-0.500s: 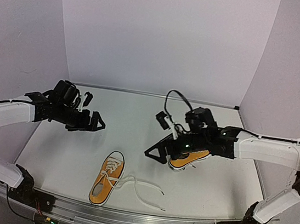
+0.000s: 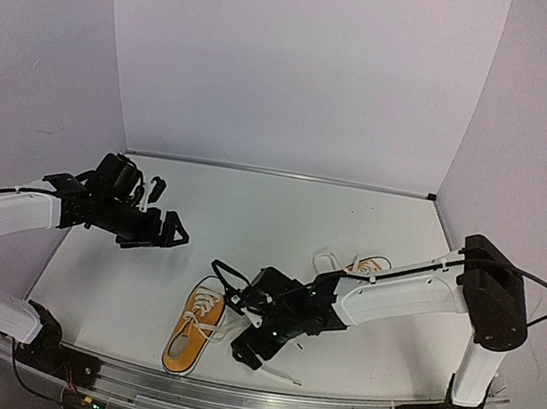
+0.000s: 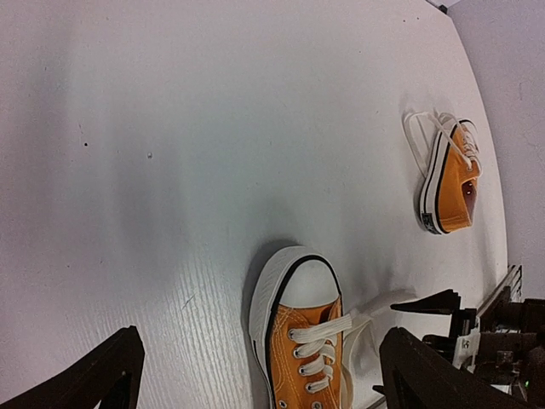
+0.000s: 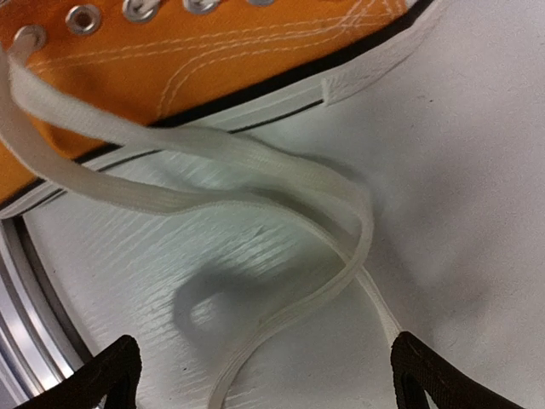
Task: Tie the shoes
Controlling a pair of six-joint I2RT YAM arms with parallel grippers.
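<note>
Now, my right gripper (image 2: 233,312) spread wide, loose lace (image 4: 281,179) beneath it, near shoe (image 2: 193,332) just beside; left gripper (image 2: 164,212) likewise apart, empty.

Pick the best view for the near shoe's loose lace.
Right wrist: the loose lace fills the frame, looping beside the near shoe. Top external shows a thin end by the right arm; left wrist mostly laced eyelets.

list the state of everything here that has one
near shoe, upright, laces untied, trailing loose
far shoe, its laces looped loose beside it, knot cannot tell
left hand, open, empty
right hand, open, empty, low over the near shoe's laces
</note>
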